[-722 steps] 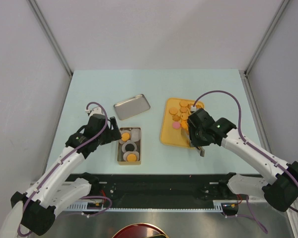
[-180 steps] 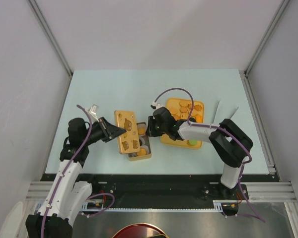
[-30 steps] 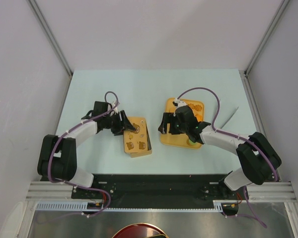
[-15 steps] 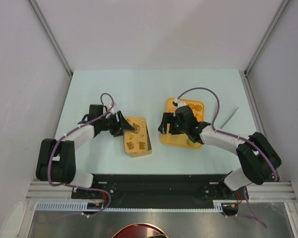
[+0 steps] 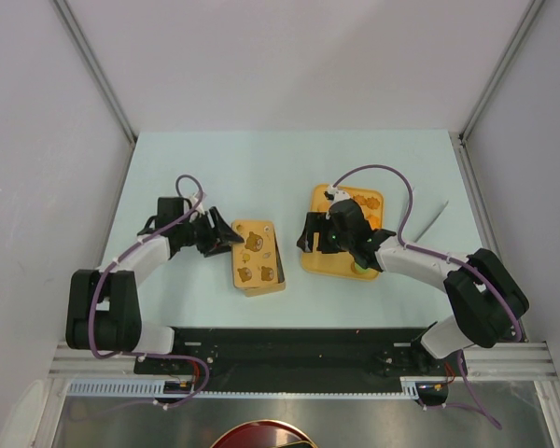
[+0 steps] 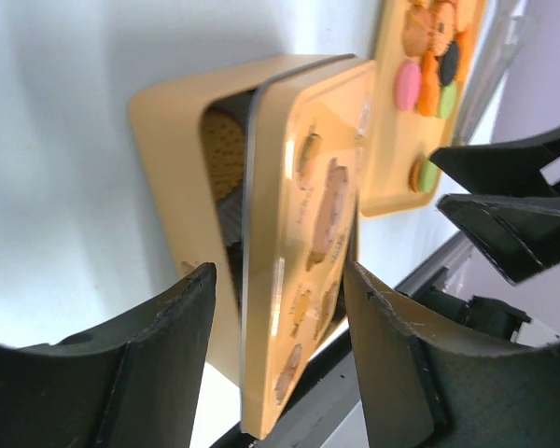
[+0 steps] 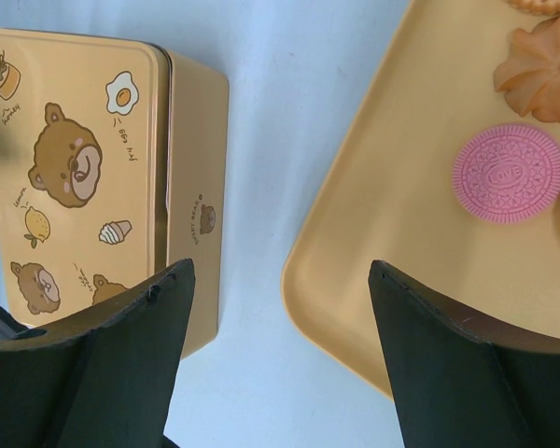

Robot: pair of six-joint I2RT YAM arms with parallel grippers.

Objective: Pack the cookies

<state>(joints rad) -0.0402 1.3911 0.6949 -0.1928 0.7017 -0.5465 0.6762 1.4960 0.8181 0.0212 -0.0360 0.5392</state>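
**Lid skewed on the tin, left jaws lined up on it**

My left gripper (image 5: 226, 237) stands open and empty, its fingers spread narrower than the long side of the tin (image 6: 173, 177) straight ahead of them. The overhead view puts the tin's long axis crosswise to the way those jaws point, so I'd be meeting its long side, not its end. My judgement is that the next move is seating the lid (image 6: 313, 215), and the left arm is the nearer one for that.

My right gripper (image 7: 280, 271) is spread wide, also holding nothing. It hangs over the bare strip between the two: the tin is ahead of its left finger and the orange tray (image 7: 373, 215) ahead of its right.

The loose cookies (image 7: 509, 174) lie on that tray, past the right finger. The left wrist view shows something brown and textured inside the tin, likely a packed cookie.

The views agree usefully. From the right wrist the lid shows a thin dark gap along the tin. From the left wrist it stands off one edge, with a dark gap into the tin.
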